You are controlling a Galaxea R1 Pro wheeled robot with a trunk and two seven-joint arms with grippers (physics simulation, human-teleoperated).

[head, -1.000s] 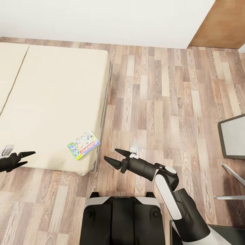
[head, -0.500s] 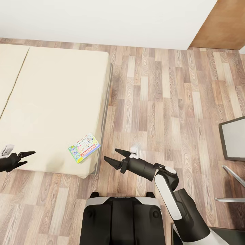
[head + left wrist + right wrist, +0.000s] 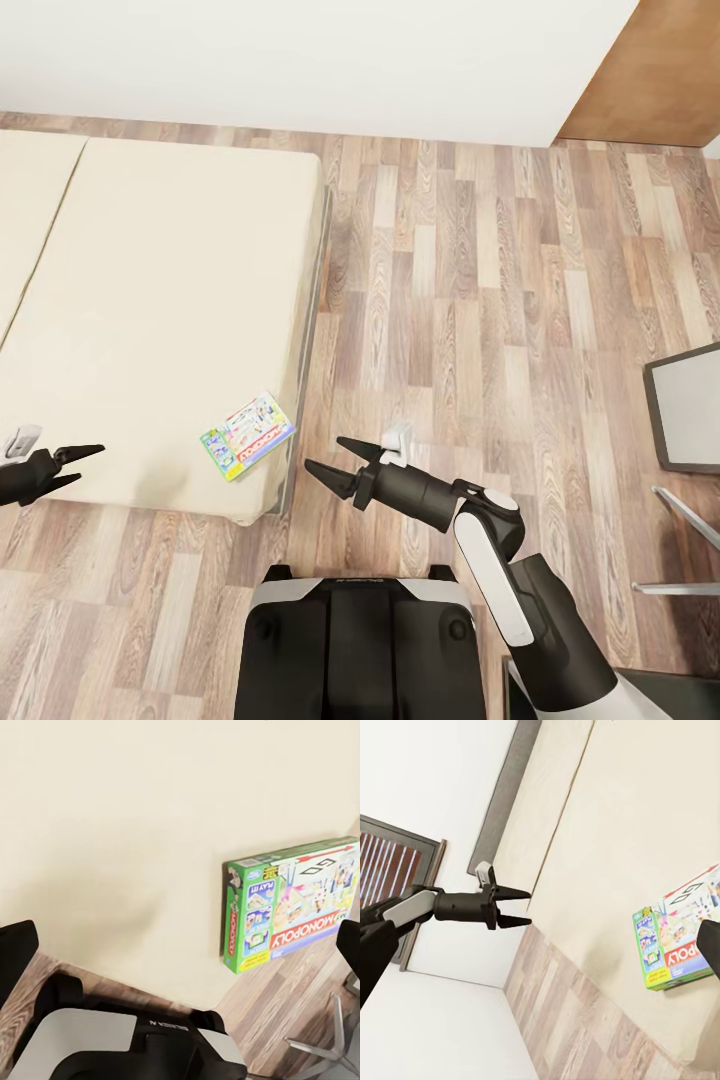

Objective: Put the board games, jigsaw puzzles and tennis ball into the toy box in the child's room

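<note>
The flat white-and-green Monopoly board game box (image 3: pixel 248 434) lies on the beige bed (image 3: pixel 150 300) near its right corner, long axis diagonal. I judge my right end effector (image 3: pixel 332 462) nearer than the left end effector (image 3: pixel 78 467); both gape empty.

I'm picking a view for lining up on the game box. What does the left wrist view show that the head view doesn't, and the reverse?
Left wrist view: the Monopoly box's readable logo and its green side, close up. Head view: both open end effectors, left and right, the wall and the floor. Both: the box lying flat near the bed's corner.
</note>
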